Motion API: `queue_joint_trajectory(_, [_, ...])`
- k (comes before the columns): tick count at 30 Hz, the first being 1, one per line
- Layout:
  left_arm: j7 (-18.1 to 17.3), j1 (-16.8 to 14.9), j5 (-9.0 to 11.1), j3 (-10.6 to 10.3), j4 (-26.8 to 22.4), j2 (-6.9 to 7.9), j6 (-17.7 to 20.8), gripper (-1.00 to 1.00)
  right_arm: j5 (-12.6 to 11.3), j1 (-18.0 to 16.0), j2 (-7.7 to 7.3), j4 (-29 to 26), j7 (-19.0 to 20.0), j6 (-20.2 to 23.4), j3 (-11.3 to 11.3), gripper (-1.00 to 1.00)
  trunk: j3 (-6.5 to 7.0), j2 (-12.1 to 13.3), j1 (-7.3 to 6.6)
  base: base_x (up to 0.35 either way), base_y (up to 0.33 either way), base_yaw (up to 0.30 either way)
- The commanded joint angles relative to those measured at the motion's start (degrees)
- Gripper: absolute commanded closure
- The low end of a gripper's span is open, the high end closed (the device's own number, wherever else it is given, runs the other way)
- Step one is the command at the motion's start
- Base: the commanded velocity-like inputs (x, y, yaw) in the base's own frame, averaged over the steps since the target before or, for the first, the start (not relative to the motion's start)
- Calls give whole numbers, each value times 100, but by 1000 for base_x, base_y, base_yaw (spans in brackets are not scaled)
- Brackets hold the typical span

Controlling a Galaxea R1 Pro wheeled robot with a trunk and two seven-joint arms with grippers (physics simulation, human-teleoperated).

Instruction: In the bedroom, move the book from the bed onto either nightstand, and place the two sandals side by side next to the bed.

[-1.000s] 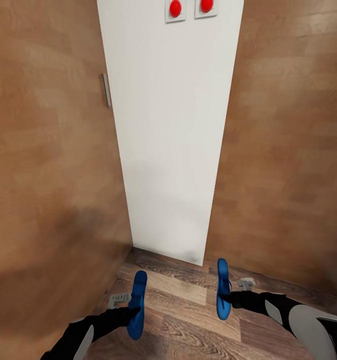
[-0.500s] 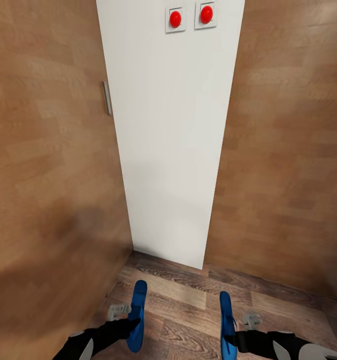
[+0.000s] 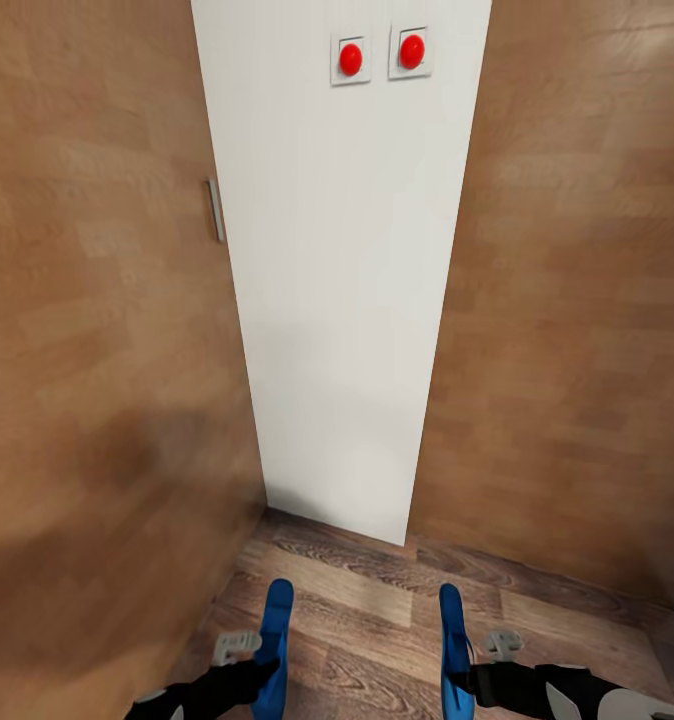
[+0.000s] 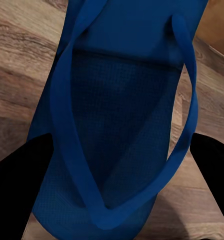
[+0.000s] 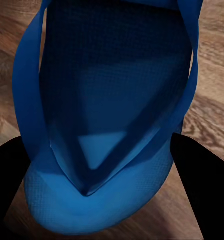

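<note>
Two blue sandals, one in each gripper, in front of a white panel.

There are two sandals: the left sandal [image 3: 273,640] is pinched by the left gripper [image 3: 260,672], and the right sandal [image 3: 454,645] is pinched by the right gripper [image 3: 464,680]. Both are held up over the wood floor [image 3: 377,610], well apart, each standing on its edge. There are two red buttons [image 3: 381,55] high on the white panel [image 3: 337,280], one small handle [image 3: 215,210] on the left brown wall [image 3: 87,330], and one more brown wall [image 3: 577,300] on the right. The head view shows the walls and buttons. The wrist views show up close the thong straps [image 4: 67,125] and black fingers [image 4: 17,190] on both sides of each sandal [image 5: 107,130].
</note>
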Motion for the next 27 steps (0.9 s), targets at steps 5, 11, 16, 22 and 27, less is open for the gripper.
queue_joint_trajectory(5, [-24,-1,32,23,219,-7,-158,100,53,1,4,11,9,17,-46,100,85,200,-111,0,0,0])
queue_joint_trajectory(11, [-21,-1,30,17,285,-17,-188,100,53,78,5,10,6,12,-46,100,193,440,-243,0,0,0])
queue_joint_trajectory(16, [8,1,27,16,452,-18,-211,100,53,97,5,9,6,10,-46,100,282,641,-353,0,0,0])
queue_joint_trajectory(22, [284,3,25,22,787,-12,-504,100,53,101,5,12,6,7,-46,100,390,881,-485,0,0,0])
queue_joint_trajectory(27, [389,4,22,-10,864,-28,-647,100,53,226,5,11,6,7,-46,100,480,1082,-595,0,0,0])
